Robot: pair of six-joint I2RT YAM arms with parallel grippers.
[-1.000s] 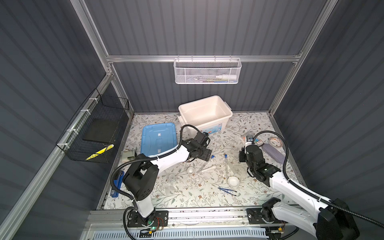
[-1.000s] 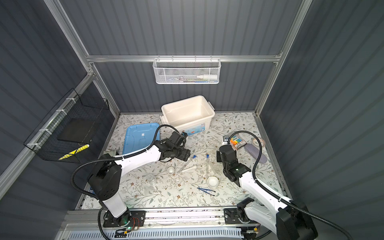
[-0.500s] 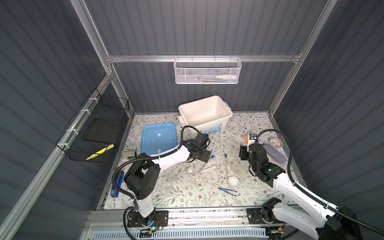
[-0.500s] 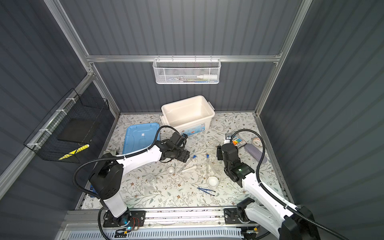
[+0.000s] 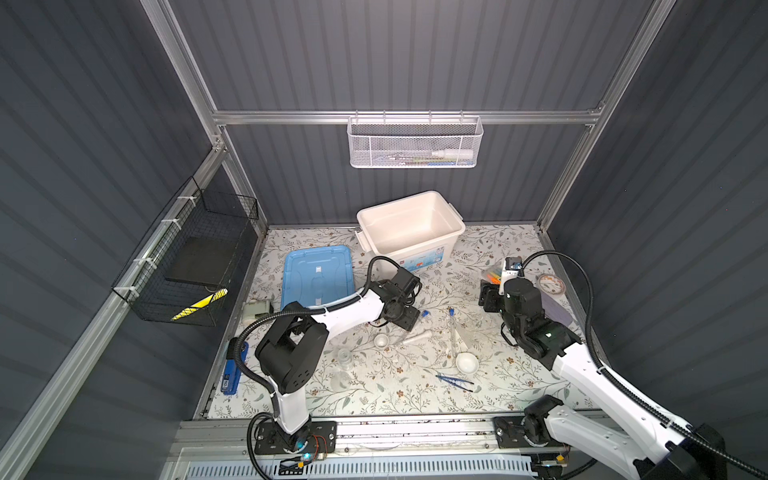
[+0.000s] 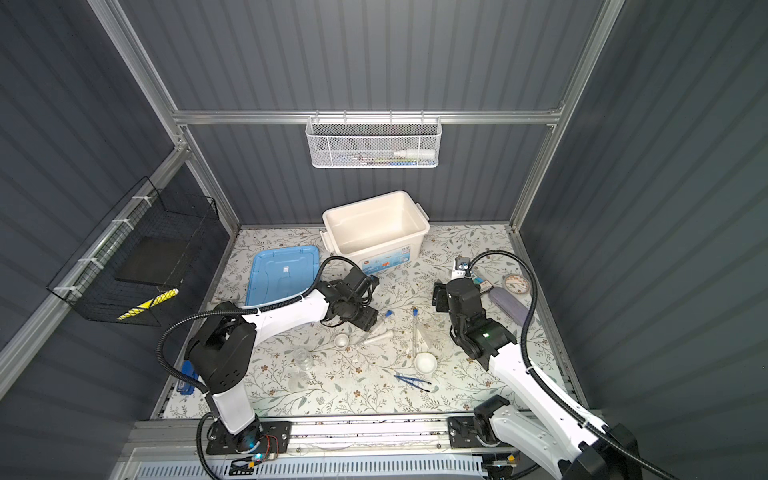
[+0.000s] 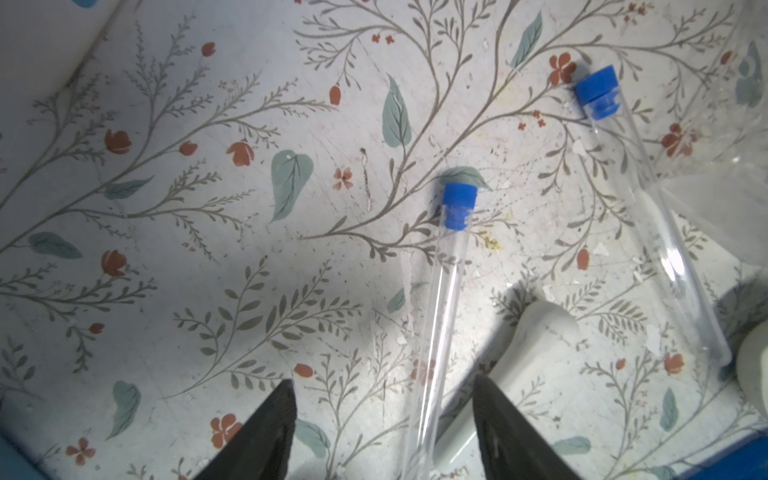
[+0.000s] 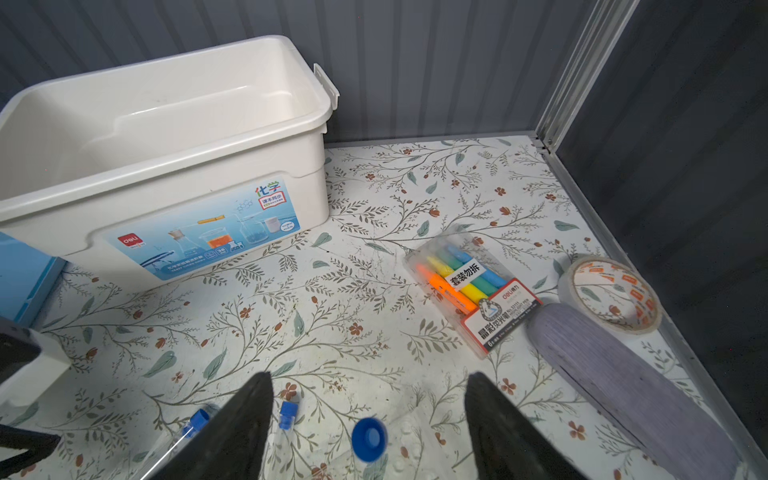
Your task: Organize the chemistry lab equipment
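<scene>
Little of the job looks done. The upright tube (image 8: 369,438) seems to stand in the clear plastic rack (image 8: 409,432), right of the middle of the desk (image 5: 395,399). Only its blue cap shows, end-on, and the rack itself is hard to make out, so this is a judgement. The right tool (image 8: 369,374) hangs over it with fingers wide apart, the cap between them and touching neither. The other two tubes lie flat. The left tool (image 7: 382,381) is low over the second tube (image 7: 440,316), also wide, with the glass between its fingers but not gripped. The third tube (image 7: 648,216) lies near it, toward the right tool. Everything else is loose on the desk: the white pestle (image 5: 417,337) and small dish (image 5: 380,340) in the middle, the larger dish (image 5: 466,363) and dark blue tweezers (image 5: 454,381) nearer, the small clear glassware (image 5: 344,358) to the near left. The white bin (image 5: 409,249) at the far side is empty, its blue lid (image 5: 318,274) flat on its left. If the bin is where the kit belongs, nearly all of it is left: two tubes to rack, then every piece to stow.
</scene>
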